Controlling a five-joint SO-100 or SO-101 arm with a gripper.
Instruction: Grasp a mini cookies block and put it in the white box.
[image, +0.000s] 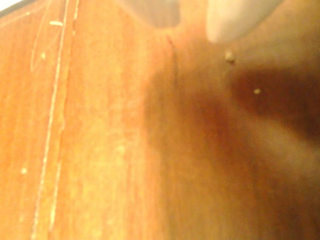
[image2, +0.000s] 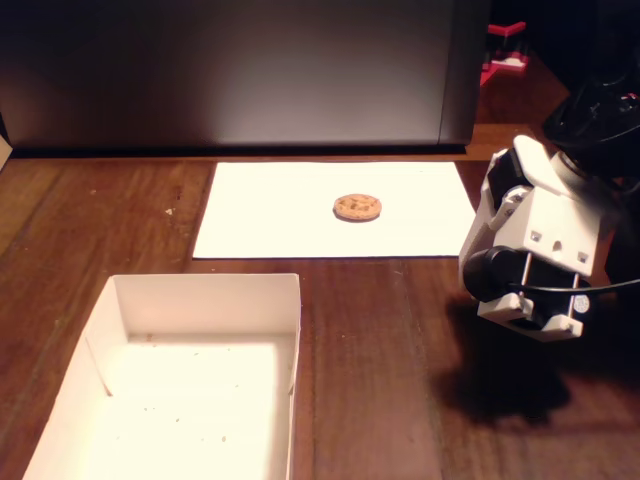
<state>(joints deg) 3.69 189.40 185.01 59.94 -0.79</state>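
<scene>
Nearest the fixed camera sits one white box (image2: 200, 300), empty but for crumb specks, well to the left of the claw on the dark wooden table (image2: 380, 380). One white arm (image2: 535, 250) hangs at the right edge; its claw is shut. Farther back, up and left of the arm, a single mini cookies block (image2: 357, 207) lies on one white paper sheet (image2: 260, 215). The wrist view is blurred: bare wood, two small crumbs (image: 229, 56), and I cannot tell whether the claw is apart or together.
</scene>
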